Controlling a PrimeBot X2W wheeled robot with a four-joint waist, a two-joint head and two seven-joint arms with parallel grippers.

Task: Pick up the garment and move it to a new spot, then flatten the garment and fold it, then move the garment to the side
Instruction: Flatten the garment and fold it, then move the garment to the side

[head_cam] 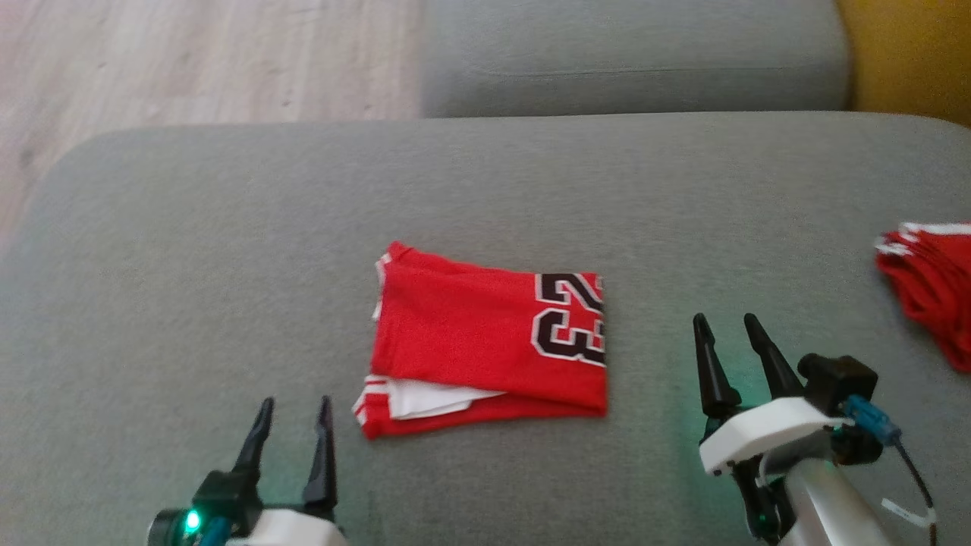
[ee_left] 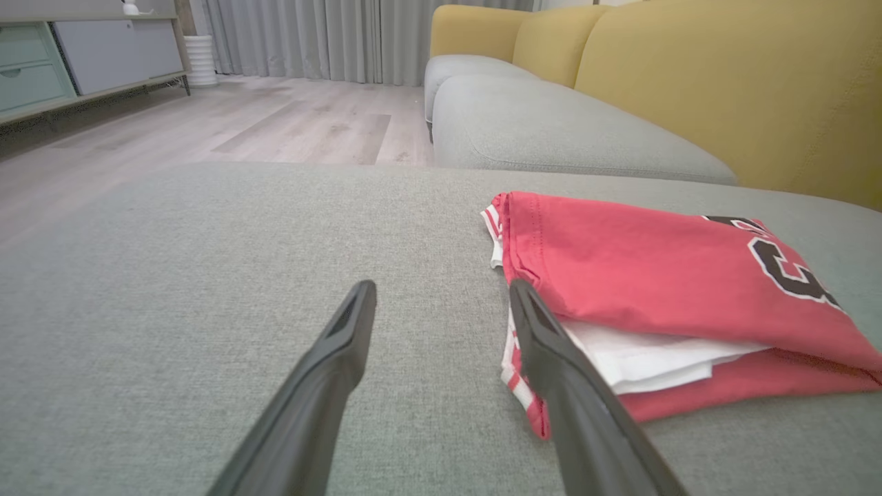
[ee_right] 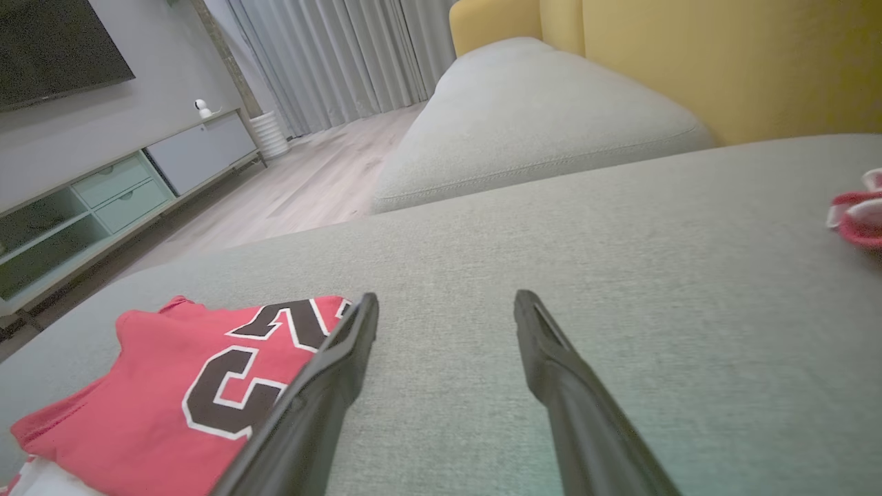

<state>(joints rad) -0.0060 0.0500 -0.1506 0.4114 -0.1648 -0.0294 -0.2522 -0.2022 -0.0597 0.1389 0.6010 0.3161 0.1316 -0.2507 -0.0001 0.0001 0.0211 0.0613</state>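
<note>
On grey sofa cushion (head_cam: 190, 227), folded red jersey (head_cam: 470, 334) lay between left gripper (head_cam: 296, 406) and right gripper (head_cam: 724, 318), both wide open, empty.

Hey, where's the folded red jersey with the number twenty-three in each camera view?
Head view: folded red jersey, centre of the grey cushion.
Left wrist view: jersey at right, beside the left end effector.
Right wrist view: jersey at lower left, beside the right end effector.
Shared landmark: the yellow backrest, beyond the cushion.

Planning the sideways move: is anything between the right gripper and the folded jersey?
Nothing visible: bare grey cushion separates the folded jersey from the open right gripper; another red pile lies farther right, beyond it.
</note>
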